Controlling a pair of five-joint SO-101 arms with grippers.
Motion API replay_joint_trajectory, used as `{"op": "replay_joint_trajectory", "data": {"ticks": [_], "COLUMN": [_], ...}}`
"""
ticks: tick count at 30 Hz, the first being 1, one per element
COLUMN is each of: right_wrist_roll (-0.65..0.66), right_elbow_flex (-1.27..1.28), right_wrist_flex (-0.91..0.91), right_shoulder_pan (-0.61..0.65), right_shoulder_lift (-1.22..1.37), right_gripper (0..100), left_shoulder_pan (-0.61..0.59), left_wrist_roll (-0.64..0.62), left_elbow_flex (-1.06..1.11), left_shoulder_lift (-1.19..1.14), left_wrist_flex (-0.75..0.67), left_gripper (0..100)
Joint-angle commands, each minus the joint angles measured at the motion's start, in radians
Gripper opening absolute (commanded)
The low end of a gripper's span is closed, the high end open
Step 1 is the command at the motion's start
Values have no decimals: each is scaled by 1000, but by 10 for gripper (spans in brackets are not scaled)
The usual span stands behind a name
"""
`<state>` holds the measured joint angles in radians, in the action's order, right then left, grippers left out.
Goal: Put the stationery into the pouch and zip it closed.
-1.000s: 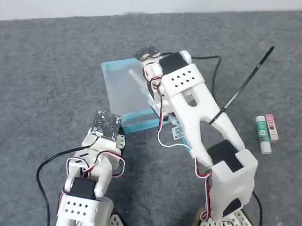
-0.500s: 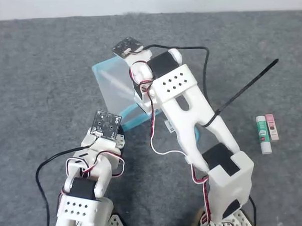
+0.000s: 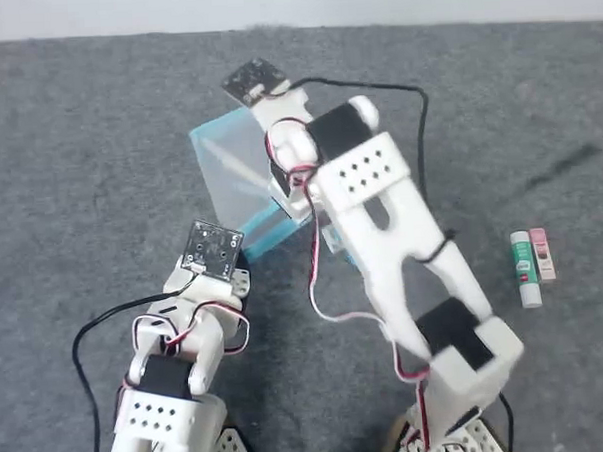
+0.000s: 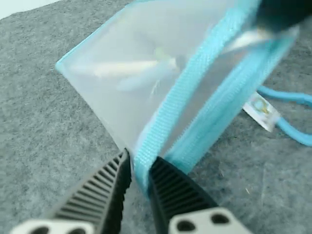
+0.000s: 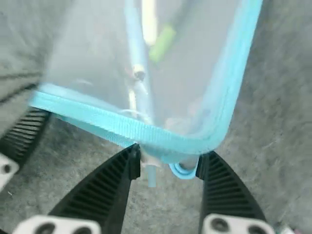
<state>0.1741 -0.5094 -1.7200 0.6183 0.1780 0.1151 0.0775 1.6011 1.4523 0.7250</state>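
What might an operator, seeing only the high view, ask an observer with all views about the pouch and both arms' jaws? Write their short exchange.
Operator: Are the left jaws gripping the pouch?
Observer: Yes, they pinch its blue edge near a corner.
Operator: And the right jaws?
Observer: Open, either side of a blue loop at the pouch's edge.
Operator: Anything inside?
Observer: Yes, a green item shows through the clear wall.

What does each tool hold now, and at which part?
The left tool grips the pouch by a corner of its blue edge. The right tool is at the zipper end; it is part open and holds nothing.
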Motion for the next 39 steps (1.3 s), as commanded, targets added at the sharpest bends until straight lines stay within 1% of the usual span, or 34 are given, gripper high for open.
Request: {"op": "replay_joint_trajectory", "data": {"ticks": [1, 6, 8, 9, 12, 15, 17, 19, 21, 23, 25, 27, 29, 32, 34, 36, 37, 38, 39], "right_wrist_roll": [66, 74, 74, 74, 72, 77, 127, 186, 229, 265, 330, 394, 445, 508, 531, 548, 560, 571, 574], "right_elbow_flex": [-54, -43, -17, -3, 66, 153, 209, 290, 404, 552, 729, 905, 1059, 1189, 1211, 1209, 1206, 1200, 1191], "right_wrist_flex": [39, 33, 33, 31, 30, 5, -25, -18, 42, 110, 174, 239, 314, 410, 443, 455, 456, 456, 456], "right_shoulder_pan": [65, 104, 96, 71, -30, -159, -242, -337, -437, -526, -593, -654, -728, -837, -894, -934, -943, -946, -947], "right_shoulder_lift": [-173, -226, -229, -229, -229, -231, -236, -278, -363, -473, -584, -671, -723, -716, -676, -616, -584, -552, -522], "right_gripper": [177, 176, 174, 173, 173, 173, 173, 173, 173, 173, 173, 173, 173, 173, 173, 173, 173, 173, 173], "left_shoulder_pan": [12, 9, 6, 6, 5, 5, 3, 5, 5, 5, 5, 5, 5, -12, -80, -184, -198, -176, -124], "left_wrist_roll": [-3, -3, -3, -3, -3, -3, 12, 41, 38, 41, 44, 75, 97, 104, 121, 106, 86, 83, 124], "left_elbow_flex": [-35, -35, -35, -35, -36, -44, -65, -120, -183, -229, -246, -260, -286, -334, -354, -346, -317, -280, -240], "left_shoulder_lift": [14, 14, 14, 14, 14, 15, 15, 15, 15, 15, 15, 15, 15, 15, 15, 8, 6, 6, 6], "left_wrist_flex": [-31, -31, -31, -29, -17, 5, 38, 127, 215, 270, 285, 288, 318, 385, 379, 319, 290, 270, 265], "left_gripper": [13, 13, 13, 13, 13, 13, 13, 13, 13, 13, 13, 13, 13, 13, 13, 13, 13, 13, 13]}}
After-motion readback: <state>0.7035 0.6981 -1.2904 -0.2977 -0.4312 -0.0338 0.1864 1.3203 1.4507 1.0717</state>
